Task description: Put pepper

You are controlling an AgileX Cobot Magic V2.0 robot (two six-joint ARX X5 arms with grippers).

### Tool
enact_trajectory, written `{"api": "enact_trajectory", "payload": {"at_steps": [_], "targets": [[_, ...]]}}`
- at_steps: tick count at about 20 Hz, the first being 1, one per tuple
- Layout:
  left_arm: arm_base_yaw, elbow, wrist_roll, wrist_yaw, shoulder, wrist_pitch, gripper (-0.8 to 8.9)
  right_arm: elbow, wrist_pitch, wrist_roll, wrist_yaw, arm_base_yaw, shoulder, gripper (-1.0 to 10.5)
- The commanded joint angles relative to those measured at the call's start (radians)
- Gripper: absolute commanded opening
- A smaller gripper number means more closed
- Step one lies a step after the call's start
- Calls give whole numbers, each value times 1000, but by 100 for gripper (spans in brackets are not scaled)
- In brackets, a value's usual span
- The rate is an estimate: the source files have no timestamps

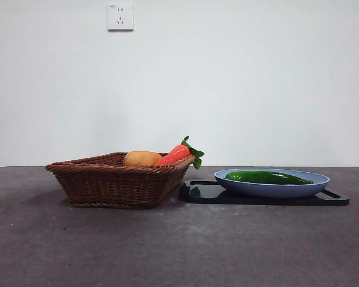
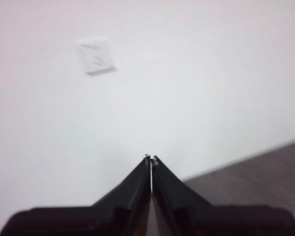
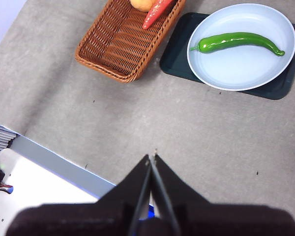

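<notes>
The long glossy green pepper (image 1: 267,177) lies in a pale blue plate (image 1: 275,190) on a black tray (image 1: 260,198), right of the wicker basket (image 1: 116,182). The right wrist view shows the pepper (image 3: 236,41) lying across the plate (image 3: 241,69), free of any gripper. My right gripper (image 3: 152,158) is shut and empty, high above the bare table, well away from the plate. My left gripper (image 2: 151,159) is shut and empty, pointing at the white wall. Neither gripper shows in the front view.
The basket (image 3: 125,42) holds a red-orange carrot with green leaves (image 1: 178,153) and a yellow-orange vegetable (image 1: 142,158). A wall socket (image 1: 120,16) is on the back wall. The table's near edge and a white surface (image 3: 44,182) show in the right wrist view.
</notes>
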Motion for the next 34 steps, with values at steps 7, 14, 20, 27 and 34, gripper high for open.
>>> {"api": "enact_trajectory", "payload": {"at_steps": [7, 14, 20, 27, 34], "targets": [[156, -758, -85, -1, -449, 415, 8, 20, -14, -5, 2, 2, 6, 11], [194, -1124, -187, 2, -711, 414, 8, 20, -14, -5, 2, 2, 6, 11], [196, -1255, -213, 2, -793, 402, 8, 20, -14, -5, 2, 2, 6, 11], [196, -1263, -213, 1, -847, 189, 8, 20, -14, -5, 2, 2, 6, 11], [196, -1263, -213, 4, -847, 162, 8, 20, -14, -5, 2, 2, 6, 11]]}}
